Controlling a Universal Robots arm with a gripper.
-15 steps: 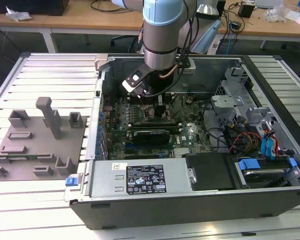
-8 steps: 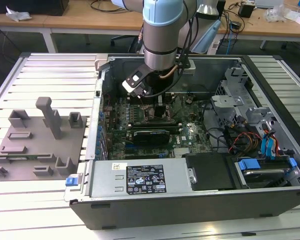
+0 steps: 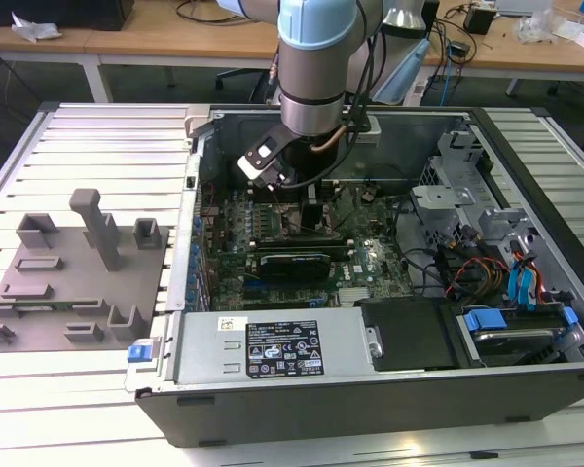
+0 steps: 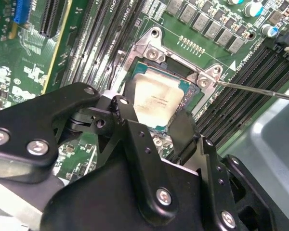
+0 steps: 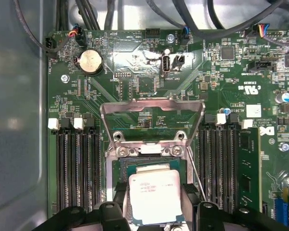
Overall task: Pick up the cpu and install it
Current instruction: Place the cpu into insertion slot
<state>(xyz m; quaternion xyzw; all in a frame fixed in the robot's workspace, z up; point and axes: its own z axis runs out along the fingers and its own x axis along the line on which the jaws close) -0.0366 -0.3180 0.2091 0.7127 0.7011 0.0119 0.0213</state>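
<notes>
Cpu between the fingers, over the open socket

Across the exterior view from left to right: a grey fixture plate (image 3: 78, 282) lies well apart from the work. The open case (image 3: 273, 399) holds the board (image 3: 238, 229). The arm (image 3: 316, 68) reaches straight down into the case, and drive bays (image 3: 506, 253) sit at the right. In both wrist views the gripper (image 4: 150, 114) is narrowed onto the cpu (image 5: 154, 195), one finger against each of two opposite edges, so the chip looks held. The cpu lies directly beneath the wrist and over the socket (image 5: 149, 151), its edges slightly askew to the frame. The load plate (image 5: 151, 103) is swung up clear. Whether the chip is seated or just above the socket cannot be told.
</notes>
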